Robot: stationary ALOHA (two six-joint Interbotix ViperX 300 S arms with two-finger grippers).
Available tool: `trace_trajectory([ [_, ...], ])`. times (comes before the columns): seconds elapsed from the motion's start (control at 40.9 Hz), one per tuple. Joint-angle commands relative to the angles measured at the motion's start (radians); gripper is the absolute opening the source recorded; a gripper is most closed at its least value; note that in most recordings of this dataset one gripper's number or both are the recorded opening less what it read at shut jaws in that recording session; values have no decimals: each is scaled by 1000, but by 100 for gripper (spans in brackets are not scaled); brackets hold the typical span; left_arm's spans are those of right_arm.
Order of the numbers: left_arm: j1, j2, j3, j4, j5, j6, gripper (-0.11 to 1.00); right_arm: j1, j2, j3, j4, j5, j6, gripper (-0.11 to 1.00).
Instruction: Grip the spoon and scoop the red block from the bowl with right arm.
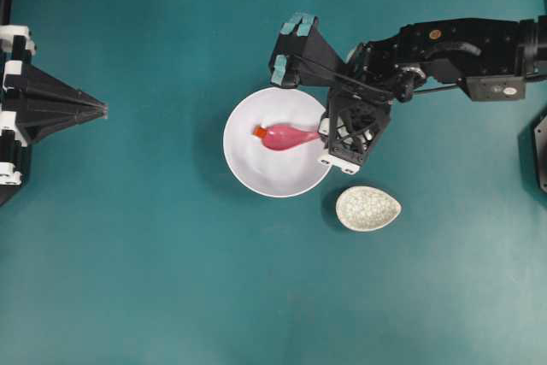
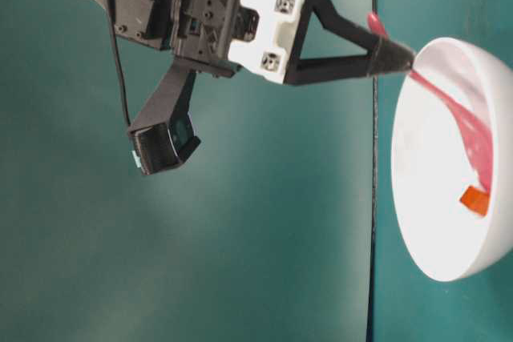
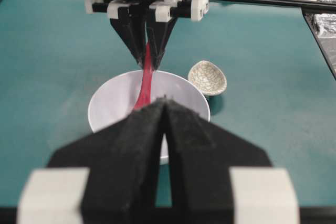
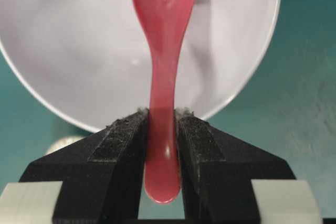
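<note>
pink spoon (image 1: 286, 137), clamped by the right end effector (image 1: 325, 130), crosses the bowl (image 1: 244, 173) rim, touching the red block (image 1: 259, 132).

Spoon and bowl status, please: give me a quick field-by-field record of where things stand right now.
spoon: pink spoon clamped by its handle in the right tool, scoop down inside the bowl
red block: small red block in the bowl at the tip of the scoop, not yet lifted
bowl: white bowl on the teal table
left tool: shut, empty, parked away from the bowl
other: speckled egg-shaped dish beside the bowl, apart from it
</note>
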Motion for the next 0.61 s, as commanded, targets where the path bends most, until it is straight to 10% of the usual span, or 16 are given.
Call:
trace_trajectory([
  [0.0,2,8,-26,2,-11,2,0,-2,-8,-31,0,-23,2,25],
  [0.586,2,8,-26,2,-11,2,0,25,-21,-3,35,-158,25,23],
])
